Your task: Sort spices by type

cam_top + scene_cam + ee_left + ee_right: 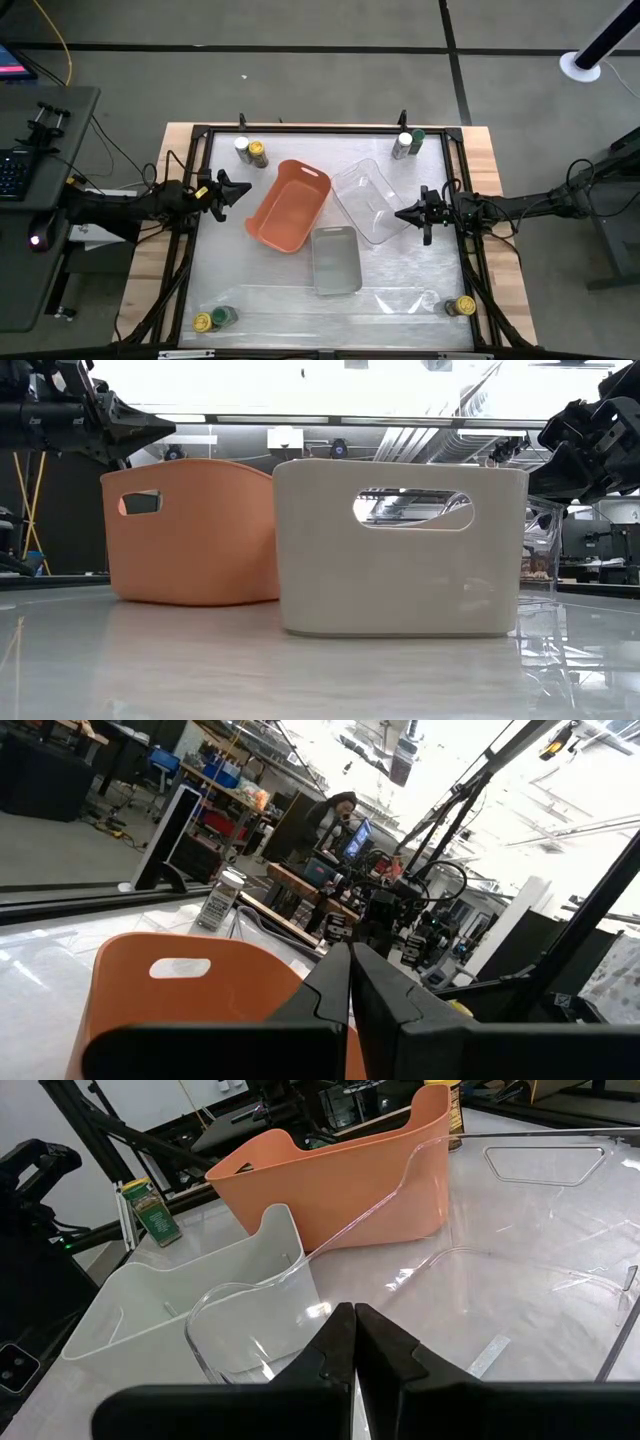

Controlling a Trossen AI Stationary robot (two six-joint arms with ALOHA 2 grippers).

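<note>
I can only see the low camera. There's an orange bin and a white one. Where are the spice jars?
Observer: Out at the corners of the table, seven in all. One yellow-lidded jar stands alone.
Operator: Is anything inside the orange bin?
Observer: No, seen from above the orange bin is empty.
Operator: Are the claws holding something?
Observer: No. The left gripper and right gripper are both shut on nothing, hovering on either side of the bins.

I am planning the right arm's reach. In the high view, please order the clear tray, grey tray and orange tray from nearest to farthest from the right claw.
From the right claw:
1. Clear tray, directly beside it.
2. Grey tray, toward the front middle.
3. Orange tray, beyond the clear tray.
</note>
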